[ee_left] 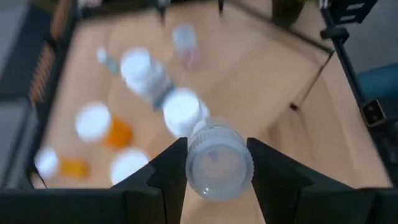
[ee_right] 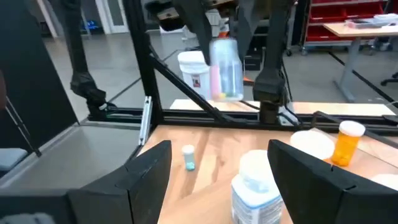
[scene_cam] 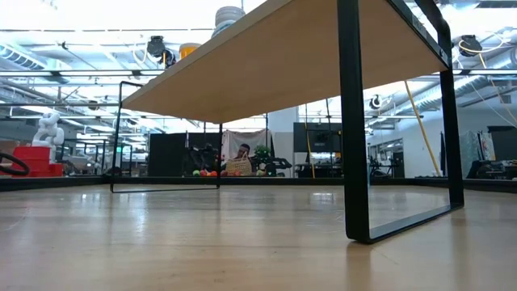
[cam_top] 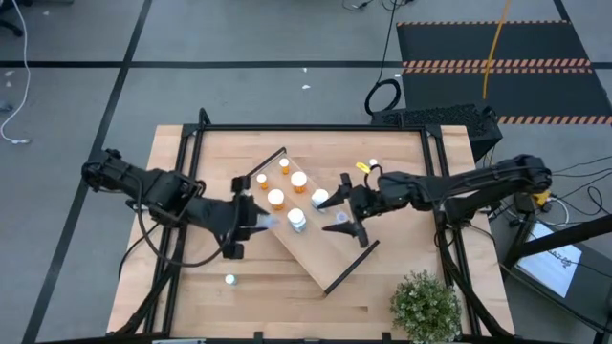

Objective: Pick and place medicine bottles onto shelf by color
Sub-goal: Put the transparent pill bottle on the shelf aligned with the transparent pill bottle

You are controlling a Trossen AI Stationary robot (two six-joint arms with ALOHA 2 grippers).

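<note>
As left end effector (ee_left: 214, 180) grips, clear bottle (ee_left: 219, 163) between fingers

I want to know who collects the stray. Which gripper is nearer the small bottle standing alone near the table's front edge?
Left. The left gripper, shut on a clear bottle, hovers just up-right of the lone bottle; the right gripper, open, is over the shelf, farther off.

A robotics lab or workshop hall. The wooden table (cam_top: 316, 287) stands on grey floor tiles (cam_top: 239, 57), with a hazard-striped black mat (cam_top: 497, 48) and loose cables (cam_top: 382, 96) beyond it. Past the table, the low view shows a high ceiling with ducts (scene_cam: 73, 56), red bins (scene_cam: 32, 158) and a white robot figure (scene_cam: 46, 128). Red shelving (ee_right: 360, 12) and another workbench (ee_right: 367, 28) show behind the table frame.
</note>
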